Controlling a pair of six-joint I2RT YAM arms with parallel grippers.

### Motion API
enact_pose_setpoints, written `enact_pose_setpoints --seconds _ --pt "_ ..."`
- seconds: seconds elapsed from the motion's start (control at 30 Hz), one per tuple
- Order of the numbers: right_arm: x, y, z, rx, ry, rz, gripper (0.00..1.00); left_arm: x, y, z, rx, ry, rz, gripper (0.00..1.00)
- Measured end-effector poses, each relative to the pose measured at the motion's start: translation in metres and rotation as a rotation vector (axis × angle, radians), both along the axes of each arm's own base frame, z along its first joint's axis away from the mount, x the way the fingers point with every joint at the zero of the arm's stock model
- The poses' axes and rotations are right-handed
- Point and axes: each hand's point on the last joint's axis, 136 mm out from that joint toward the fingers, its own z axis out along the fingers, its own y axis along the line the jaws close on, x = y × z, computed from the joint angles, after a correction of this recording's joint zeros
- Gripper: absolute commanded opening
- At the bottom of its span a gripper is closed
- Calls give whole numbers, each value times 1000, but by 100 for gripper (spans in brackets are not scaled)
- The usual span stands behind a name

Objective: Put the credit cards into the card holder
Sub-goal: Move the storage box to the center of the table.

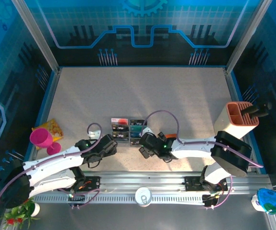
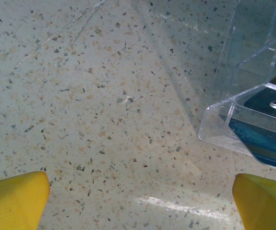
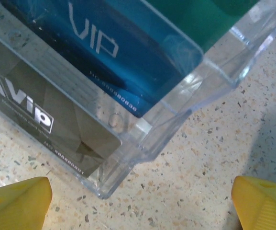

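Facing credit cards (image 3: 118,52) just ahead, right gripper (image 3: 141,203) splayed wide, empty; left gripper (image 2: 140,203) likewise, cards at its right.

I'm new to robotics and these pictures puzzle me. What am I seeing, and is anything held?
Two white robot arms are bolted at the near edge of a speckled table. One picture looks down from above; the other two come from cameras on the wrists, with yellow fingertips at their bottom corners. In the middle sits a clear acrylic slotted tray holding black, blue and teal plastic cards. A pink cup stands left, a tall beige-and-orange box right. The left hand and right hand are open near the tray, holding nothing.
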Motion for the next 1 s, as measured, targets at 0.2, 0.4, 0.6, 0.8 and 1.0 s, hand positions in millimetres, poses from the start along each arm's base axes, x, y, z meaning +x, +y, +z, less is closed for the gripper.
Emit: enact_pose_setpoints --seconds 0.2,0.4,0.6,0.8,1.0 --pt "9 0 0 4 -2 -19 97 4 1 -7 17 -1 -5 99" --pt "21 -6 -3 1 0 -55 97 14 3 -13 35 2 7 99" --pt "32 -7 -7 -2 5 -81 97 26 7 -20 59 8 14 99" --pt "46 -10 -8 14 14 -112 97 40 11 -27 93 23 11 99" --pt "67 -16 -8 30 14 -162 97 65 6 -23 97 4 6 99"
